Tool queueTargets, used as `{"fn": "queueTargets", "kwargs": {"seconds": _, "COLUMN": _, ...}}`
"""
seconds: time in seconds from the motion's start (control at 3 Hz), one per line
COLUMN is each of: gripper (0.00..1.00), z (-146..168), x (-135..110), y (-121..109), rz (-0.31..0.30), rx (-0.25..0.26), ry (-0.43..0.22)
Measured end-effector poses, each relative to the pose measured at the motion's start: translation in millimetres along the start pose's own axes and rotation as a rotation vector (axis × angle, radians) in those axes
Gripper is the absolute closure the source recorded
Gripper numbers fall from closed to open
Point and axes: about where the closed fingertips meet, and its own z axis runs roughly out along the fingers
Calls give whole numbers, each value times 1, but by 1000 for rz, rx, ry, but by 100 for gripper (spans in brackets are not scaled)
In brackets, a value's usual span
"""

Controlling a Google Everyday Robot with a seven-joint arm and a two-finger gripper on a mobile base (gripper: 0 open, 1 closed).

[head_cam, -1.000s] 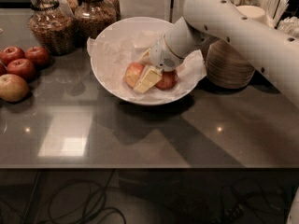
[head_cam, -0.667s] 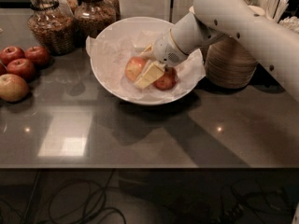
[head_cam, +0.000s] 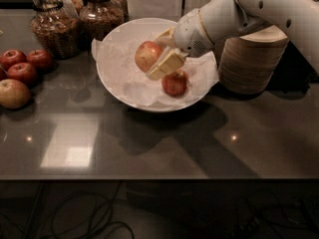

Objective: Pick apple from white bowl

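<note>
The small pale red-and-yellow apple [head_cam: 145, 54] sits clamped between the cream fingers [head_cam: 167, 63] of the white two-finger gripper [head_cam: 155, 56], over the wide, paper-lined white bowl [head_cam: 139, 21]; a redder apple [head_cam: 174, 82] lies just below the lower finger.

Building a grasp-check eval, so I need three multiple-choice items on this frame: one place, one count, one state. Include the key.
1. Where is the pale apple?
A. on the table by the jars
B. over the white bowl, in the gripper
C. on the stacked paper bowls

2. How many apples lie loose in the white bowl?
A. none
B. one
C. three

3. The gripper is:
A. open beside the bowl
B. shut on the lining paper
C. shut on the pale apple

Key:
1 B: the pale apple sits between the fingers, above the bowl's inside.
2 B: only the redder apple rests on the lining.
3 C: a finger presses each side of the pale apple.
</note>
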Motion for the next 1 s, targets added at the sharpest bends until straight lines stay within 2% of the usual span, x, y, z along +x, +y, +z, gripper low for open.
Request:
{"fn": "queueTargets", "kwargs": {"seconds": 0.33, "gripper": 100, "z": -34, "x": -14, "y": 13, "rz": -38, "rx": 34, "ry": 18}}
{"fn": "queueTargets", "kwargs": {"seconds": 0.67, "gripper": 100, "z": -38, "x": -16, "y": 14, "rz": -42, "rx": 39, "ry": 21}}
{"fn": "queueTargets", "kwargs": {"seconds": 1.0, "gripper": 100, "z": -22, "x": -4, "y": 19, "rz": -15, "rx": 27, "ry": 28}}
